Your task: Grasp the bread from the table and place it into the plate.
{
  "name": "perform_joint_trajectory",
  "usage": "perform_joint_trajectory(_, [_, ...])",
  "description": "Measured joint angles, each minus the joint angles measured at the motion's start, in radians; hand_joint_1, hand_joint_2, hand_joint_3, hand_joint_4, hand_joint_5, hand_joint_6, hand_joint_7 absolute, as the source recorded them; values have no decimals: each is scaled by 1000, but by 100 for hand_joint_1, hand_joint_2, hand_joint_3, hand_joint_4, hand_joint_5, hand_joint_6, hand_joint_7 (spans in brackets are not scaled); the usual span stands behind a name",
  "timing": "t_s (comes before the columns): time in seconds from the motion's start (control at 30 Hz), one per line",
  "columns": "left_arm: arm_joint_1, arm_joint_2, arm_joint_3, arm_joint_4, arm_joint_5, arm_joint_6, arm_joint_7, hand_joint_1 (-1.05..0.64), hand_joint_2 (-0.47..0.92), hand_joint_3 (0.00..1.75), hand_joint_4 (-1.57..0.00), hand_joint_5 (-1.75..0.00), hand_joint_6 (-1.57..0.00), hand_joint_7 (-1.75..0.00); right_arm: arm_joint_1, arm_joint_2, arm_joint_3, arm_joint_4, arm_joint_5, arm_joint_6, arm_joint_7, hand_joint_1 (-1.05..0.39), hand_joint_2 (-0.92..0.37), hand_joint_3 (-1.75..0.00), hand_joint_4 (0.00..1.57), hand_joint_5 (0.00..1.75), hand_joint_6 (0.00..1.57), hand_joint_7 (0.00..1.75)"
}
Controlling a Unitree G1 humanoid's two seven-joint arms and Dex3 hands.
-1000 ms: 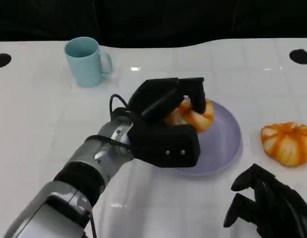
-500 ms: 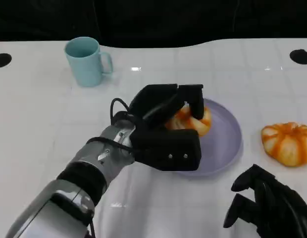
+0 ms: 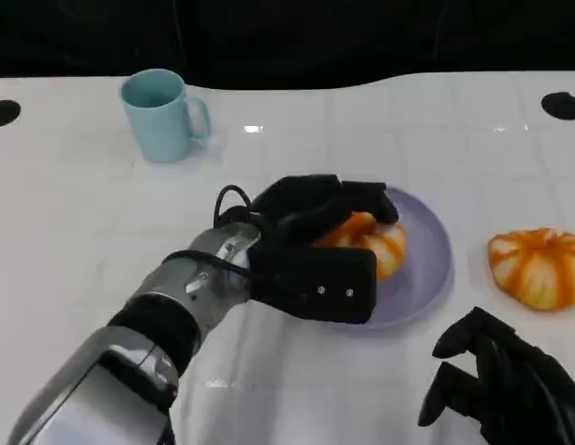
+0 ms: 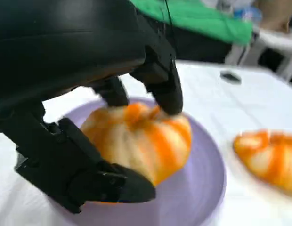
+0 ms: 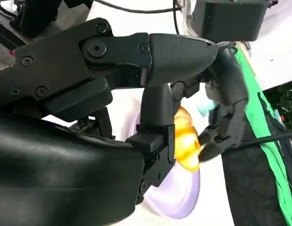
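left hand [image 3: 315,246]: black fingers wrapped over and around the bread roll [image 3: 369,241], opening to let go of it, thumb side low near the plate floor; a release onto the plate, i judge
bread roll: inside the lavender plate [image 3: 427,264], left of its centre; in the left wrist view its underside looks on or just at the plate surface, cannot tell for sure
bread texture: rounded, lobed like a small pumpkin, orange stripes over pale dough, looks soft
plate: shallow, round, smooth matte, low rim
right hand [image 3: 505,389]: low at the near table edge, fingers curled in, holding nothing, parked out of the way
second roll [image 3: 538,267]: same striped shape, on the white table [image 3: 74,232], right of the plate
mug [image 3: 162,116]: pale blue, glossy, far left
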Motion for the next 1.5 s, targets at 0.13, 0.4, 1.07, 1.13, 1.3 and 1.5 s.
perform_joint_trajectory(0.13, [-13, 8, 0, -6, -3, 6, -37, -96, 92, 57, 0, -1, -3, -7, 0, 0, 0, -1, -1, 0, 0, -53, -92, -49, 60, 175, 39, 171])
perform_joint_trajectory(0.4, [-13, 27, 5, -28, -13, 5, -74, -98, 92, 59, 0, 0, -2, -5, 0, 0, 0, -1, 0, 0, 0, -53, -92, -48, 60, 175, 40, 170])
perform_joint_trajectory(1.07, [166, 124, 133, -280, -222, -82, -183, -71, 92, 38, -33, -22, -30, -15, 0, 0, -6, -2, 1, 1, 1, -53, -92, -48, 61, 175, 40, 169])
perform_joint_trajectory(1.13, [210, 121, 163, -317, -281, -93, -206, -66, 92, 34, -30, -52, -43, -12, 0, 0, -6, -3, 1, 2, 1, -53, -92, -48, 61, 175, 40, 169])
perform_joint_trajectory(1.3, [337, 81, 254, -439, -468, -86, -266, -61, 92, 29, -31, -88, -58, -13, 2, -2, -6, -5, 1, 3, 1, -52, -92, -48, 62, 175, 41, 171])
perform_joint_trajectory(1.5, [443, 42, 319, -528, -612, -85, -313, -52, 92, 27, -50, -105, -76, -24, 3, -3, -6, -8, 0, 4, 0, -51, -92, -49, 61, 175, 40, 171])
